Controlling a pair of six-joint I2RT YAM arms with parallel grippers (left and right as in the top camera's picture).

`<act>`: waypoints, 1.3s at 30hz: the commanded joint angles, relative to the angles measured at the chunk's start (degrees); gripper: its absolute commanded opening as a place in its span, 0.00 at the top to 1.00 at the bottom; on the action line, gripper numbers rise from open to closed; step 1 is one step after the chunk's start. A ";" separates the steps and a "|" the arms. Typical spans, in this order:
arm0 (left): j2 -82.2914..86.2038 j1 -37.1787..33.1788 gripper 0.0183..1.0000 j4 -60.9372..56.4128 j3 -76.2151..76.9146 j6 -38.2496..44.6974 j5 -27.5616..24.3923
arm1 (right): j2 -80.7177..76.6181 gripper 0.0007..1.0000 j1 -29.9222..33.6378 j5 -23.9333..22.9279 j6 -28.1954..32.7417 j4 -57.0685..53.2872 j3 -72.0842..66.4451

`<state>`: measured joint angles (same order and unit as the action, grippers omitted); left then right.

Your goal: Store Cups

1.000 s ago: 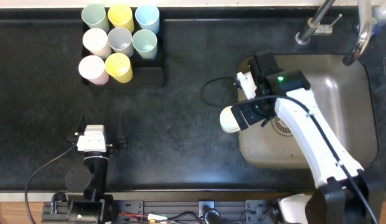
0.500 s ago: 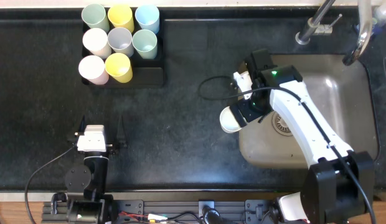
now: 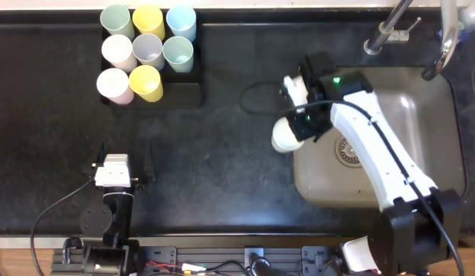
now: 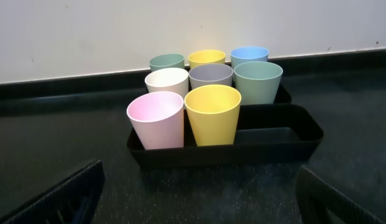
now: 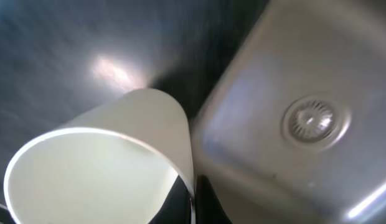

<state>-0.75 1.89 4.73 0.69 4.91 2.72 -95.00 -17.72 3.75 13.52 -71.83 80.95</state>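
Gripping the white cup (image 3: 284,137), right gripper (image 3: 302,127) clamped on it.
Poised at the sink (image 3: 425,153) edge; desk (image 3: 222,176) runs wide toward the tray (image 3: 184,94).

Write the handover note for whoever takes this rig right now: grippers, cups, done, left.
Left gripper: fingers open, holding nothing, near its own base, facing the tray.
Right gripper: shut on the white cup, at the left edge of the sink.
Done: eight cups stand upright in the tray.
Left: bring the white cup over to the free slot, the tray corner beside the front yellow cup, set it upright, then release.
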 commanded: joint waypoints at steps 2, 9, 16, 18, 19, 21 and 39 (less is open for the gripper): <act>0.59 0.42 0.00 -0.04 -0.24 1.07 -0.55 | 1.01 0.96 -6.78 -0.74 -6.62 -1.36 23.26; 0.59 0.42 0.00 -0.04 -0.24 1.07 -0.55 | -8.96 0.96 -17.14 -0.72 -9.79 -0.72 46.90; 0.59 0.42 0.00 -0.04 -0.24 1.07 -0.55 | -24.70 0.96 -20.74 -0.79 -9.77 -0.83 58.75; 0.59 0.42 0.00 -0.04 -0.24 1.07 -0.55 | -27.08 0.96 -21.18 -0.81 -9.66 -1.22 58.77; 0.59 0.42 0.00 -0.04 -0.24 1.07 -0.55 | -28.41 0.96 -21.42 -0.79 -9.66 -1.42 58.77; 0.59 0.42 0.00 -0.07 -0.24 1.07 -0.55 | -30.32 0.96 -21.77 -0.79 -9.64 -1.40 58.77; 0.59 0.42 0.00 -0.04 -0.24 1.07 -0.55 | -39.08 0.96 -22.03 -1.03 -7.69 -1.44 58.73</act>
<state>-0.73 1.89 4.73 0.67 4.91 2.52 -133.29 -39.46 2.74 5.04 -73.58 138.37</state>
